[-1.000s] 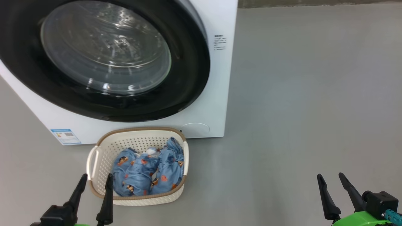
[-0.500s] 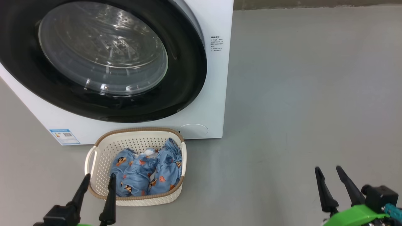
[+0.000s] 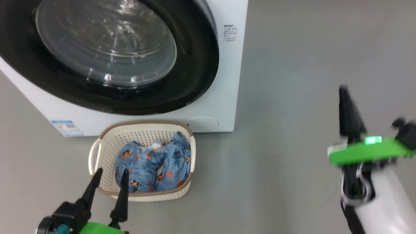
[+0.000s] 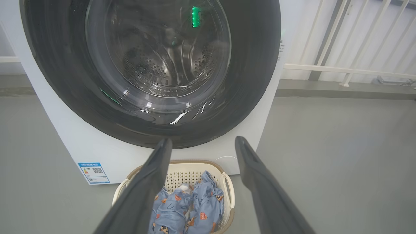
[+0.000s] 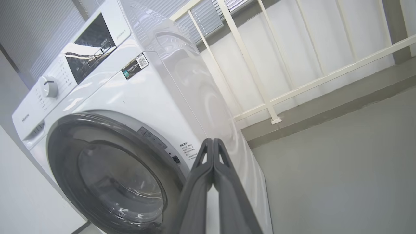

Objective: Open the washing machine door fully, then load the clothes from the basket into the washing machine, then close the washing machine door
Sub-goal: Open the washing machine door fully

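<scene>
The white washing machine (image 3: pixel 227 81) stands at the upper left, its round black door (image 3: pixel 201 65) slightly ajar. Just before it on the floor sits the cream basket (image 3: pixel 107 136) holding the light blue printed clothes (image 3: pixel 152 169). My left gripper (image 3: pixel 110 175) is open at the basket's near left rim, with nothing between its fingers. My right gripper (image 3: pixel 346 92) is raised over bare floor to the right of the machine, blurred, its fingers pressed together and empty. From the right wrist, the shut fingertips (image 5: pixel 213 143) point at the machine's right front edge (image 5: pixel 195 130).
Grey floor (image 3: pixel 292 97) stretches wide to the right of the machine. A white railing (image 5: pixel 266 104) on a low kerb runs behind it. The control panel with a dial (image 5: pixel 48 87) is at the machine's top.
My right arm has risen well up from the lower right corner and its fingers have closed together. The left gripper has edged up toward the basket and stays open.
</scene>
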You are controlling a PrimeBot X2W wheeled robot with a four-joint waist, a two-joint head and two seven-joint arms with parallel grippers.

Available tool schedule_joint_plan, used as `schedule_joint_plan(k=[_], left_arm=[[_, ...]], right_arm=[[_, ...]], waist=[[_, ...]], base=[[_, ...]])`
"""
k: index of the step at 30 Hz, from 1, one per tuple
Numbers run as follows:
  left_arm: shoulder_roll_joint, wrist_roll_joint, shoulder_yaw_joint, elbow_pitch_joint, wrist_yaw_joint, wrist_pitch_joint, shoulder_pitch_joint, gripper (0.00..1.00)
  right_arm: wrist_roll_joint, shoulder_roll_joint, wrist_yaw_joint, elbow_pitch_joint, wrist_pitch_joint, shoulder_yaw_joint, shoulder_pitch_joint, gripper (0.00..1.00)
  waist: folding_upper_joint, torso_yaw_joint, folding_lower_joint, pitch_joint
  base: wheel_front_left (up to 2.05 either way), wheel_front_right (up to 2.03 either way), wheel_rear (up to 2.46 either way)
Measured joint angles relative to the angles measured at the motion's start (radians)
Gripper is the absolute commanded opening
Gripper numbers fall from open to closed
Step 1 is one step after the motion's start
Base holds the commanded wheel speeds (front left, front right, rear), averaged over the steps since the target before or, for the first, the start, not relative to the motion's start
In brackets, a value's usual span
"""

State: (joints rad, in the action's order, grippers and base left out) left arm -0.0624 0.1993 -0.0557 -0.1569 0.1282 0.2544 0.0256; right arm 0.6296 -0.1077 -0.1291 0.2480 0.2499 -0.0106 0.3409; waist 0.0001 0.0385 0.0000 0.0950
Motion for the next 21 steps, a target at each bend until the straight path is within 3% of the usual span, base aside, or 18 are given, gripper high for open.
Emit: schedule_joint_plan(k=[8, 17, 21], left_arm=[[0.008, 0.02, -0.012, 0.02, 0.0, 0.001, 0.057, 1.0], [0.016, 0.045, -0.036, 0.036, 0.0, 0.001, 0.119, 1.0], [0.02, 0.055, -0.053, 0.039, 0.0, 0.001, 0.147, 1.0]], right_arm=[[0.285, -0.012, 0.0, -0.002, 0.007, 0.066, 0.243, 0.0], [0.607, -0.137, 0.0, 0.071, 0.001, 0.203, 0.461, 0.0], [0.752, -0.2, 0.0, 0.099, -0.107, 0.26, 0.538, 0.0]], waist=[[0.0, 0.034, 0.0, 0.058], [0.0, 0.089, 0.0, 0.135], [0.0, 0.118, 0.0, 0.172]], base=[[0.0, 0.0, 0.0], [0.0, 0.0, 0.0], [0.0, 0.0, 0.0]])
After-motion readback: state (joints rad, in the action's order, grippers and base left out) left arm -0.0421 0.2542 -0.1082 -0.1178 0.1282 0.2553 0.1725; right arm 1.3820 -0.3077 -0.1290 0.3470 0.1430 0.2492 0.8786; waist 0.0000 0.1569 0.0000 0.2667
